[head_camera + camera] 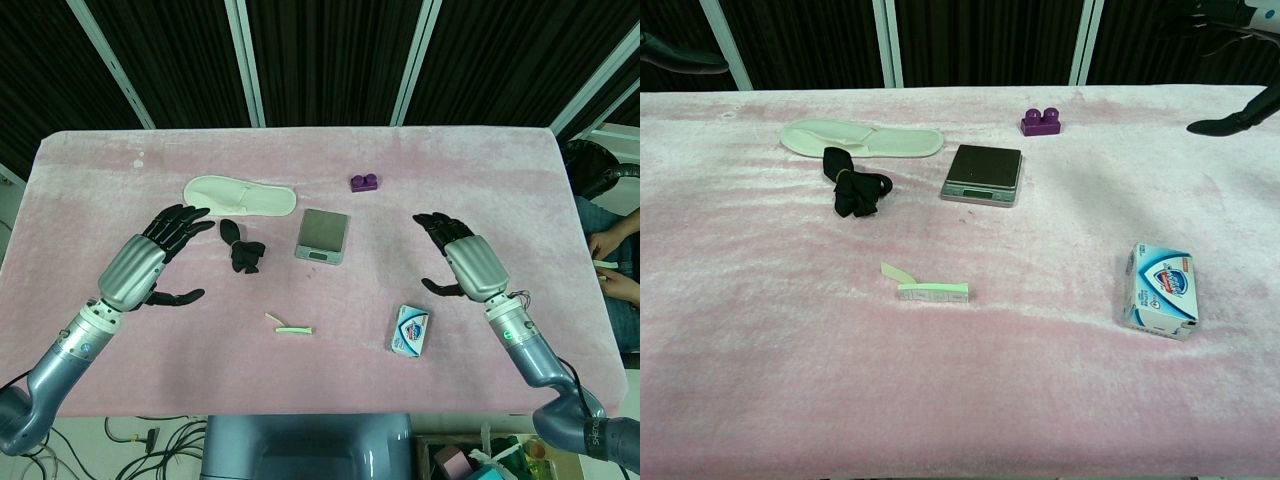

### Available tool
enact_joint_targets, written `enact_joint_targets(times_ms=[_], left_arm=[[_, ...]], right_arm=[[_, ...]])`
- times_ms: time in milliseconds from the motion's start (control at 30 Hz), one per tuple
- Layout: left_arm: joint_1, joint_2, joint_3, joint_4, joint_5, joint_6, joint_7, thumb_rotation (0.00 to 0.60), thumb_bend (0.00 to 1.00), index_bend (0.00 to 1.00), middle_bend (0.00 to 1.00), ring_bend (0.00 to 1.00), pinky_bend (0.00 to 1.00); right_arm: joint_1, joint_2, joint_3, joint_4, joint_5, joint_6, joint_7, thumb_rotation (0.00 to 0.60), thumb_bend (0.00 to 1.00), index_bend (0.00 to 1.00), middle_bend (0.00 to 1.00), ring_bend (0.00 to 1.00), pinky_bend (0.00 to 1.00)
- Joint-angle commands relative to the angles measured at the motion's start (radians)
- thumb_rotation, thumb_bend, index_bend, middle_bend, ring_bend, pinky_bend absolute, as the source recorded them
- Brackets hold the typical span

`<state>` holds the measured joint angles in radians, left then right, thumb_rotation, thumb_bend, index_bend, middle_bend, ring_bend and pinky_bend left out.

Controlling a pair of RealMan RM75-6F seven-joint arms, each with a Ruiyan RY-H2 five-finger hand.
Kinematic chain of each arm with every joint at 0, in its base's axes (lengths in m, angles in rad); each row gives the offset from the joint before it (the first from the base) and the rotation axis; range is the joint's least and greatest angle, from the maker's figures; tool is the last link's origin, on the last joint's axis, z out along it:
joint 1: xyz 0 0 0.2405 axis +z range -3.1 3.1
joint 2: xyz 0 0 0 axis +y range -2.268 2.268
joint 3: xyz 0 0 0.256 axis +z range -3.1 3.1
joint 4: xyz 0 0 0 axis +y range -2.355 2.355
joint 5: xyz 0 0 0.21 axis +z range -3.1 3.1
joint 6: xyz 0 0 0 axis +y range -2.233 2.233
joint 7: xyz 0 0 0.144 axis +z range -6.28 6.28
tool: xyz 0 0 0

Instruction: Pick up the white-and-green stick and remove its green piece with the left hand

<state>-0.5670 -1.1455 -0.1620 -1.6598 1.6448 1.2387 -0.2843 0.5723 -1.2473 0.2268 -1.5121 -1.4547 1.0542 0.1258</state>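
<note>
Meanwhile both the left hand [160,250] and right hand [460,255] hover empty, fingers spread.

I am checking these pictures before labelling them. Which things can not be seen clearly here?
- Left hand: the chest view's top-left edge cuts off all but a dark fingertip.
- Right hand: the chest view's right edge leaves only fingertips.
- Scale: display too small to read in either view.
- White-and-green stick: too small in the head view to separate its green piece.
</note>
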Motion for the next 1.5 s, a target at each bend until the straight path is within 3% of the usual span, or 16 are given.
enact_joint_targets(times_ms=[33,633,767,900,1033,1133,1300,1500], left_arm=[[0.005,0.014,0.005,-0.005,-0.002,0.006,0.01,0.6,0.18,0.12,0.05,0.0,0.0],[0.026,0.047,0.021,-0.013,-0.007,0.038,0.046,0.6,0.18,0.12,0.05,0.0,0.0],[0.042,0.047,0.029,0.003,-0.004,0.062,0.05,0.6,0.18,0.12,0.05,0.0,0.0],[0.093,0.053,0.053,0.013,0.007,0.128,0.074,0.6,0.18,0.11,0.05,0.0,0.0],[0.196,0.034,0.098,0.035,0.013,0.249,0.129,0.6,0.18,0.11,0.05,0.0,0.0],[0.277,0.009,0.131,0.07,0.01,0.339,0.133,0.6,0.18,0.11,0.05,0.0,0.0],[0.375,-0.022,0.162,0.137,-0.015,0.439,0.078,0.6,0.18,0.11,0.05,0.0,0.0],[0.412,-0.041,0.165,0.199,-0.03,0.464,0.049,0.6,0.18,0.11,0.04,0.0,0.0]], right_arm=[[0.006,0.004,-0.007,-0.012,0.013,-0.01,-0.022,0.6,0.2,0.0,0.07,0.05,0.13],[-0.003,0.045,-0.029,-0.074,0.042,-0.013,-0.037,0.6,0.2,0.0,0.08,0.05,0.13],[-0.001,0.057,-0.036,-0.097,0.047,-0.027,-0.035,0.6,0.2,0.0,0.12,0.11,0.15],[0.007,0.06,-0.051,-0.154,0.061,-0.071,0.004,0.6,0.2,0.02,0.3,0.33,0.37],[0.049,0.053,-0.06,-0.215,0.073,-0.17,0.074,0.6,0.2,0.18,0.57,0.57,0.68],[0.088,0.039,-0.051,-0.234,0.093,-0.234,0.107,0.6,0.21,0.25,0.72,0.7,0.82],[0.141,-0.004,-0.03,-0.239,0.163,-0.306,0.11,0.6,0.21,0.3,0.88,0.83,0.97],[0.195,-0.108,-0.036,-0.242,0.293,-0.33,-0.018,0.6,0.21,0.31,0.91,0.87,1.0]])
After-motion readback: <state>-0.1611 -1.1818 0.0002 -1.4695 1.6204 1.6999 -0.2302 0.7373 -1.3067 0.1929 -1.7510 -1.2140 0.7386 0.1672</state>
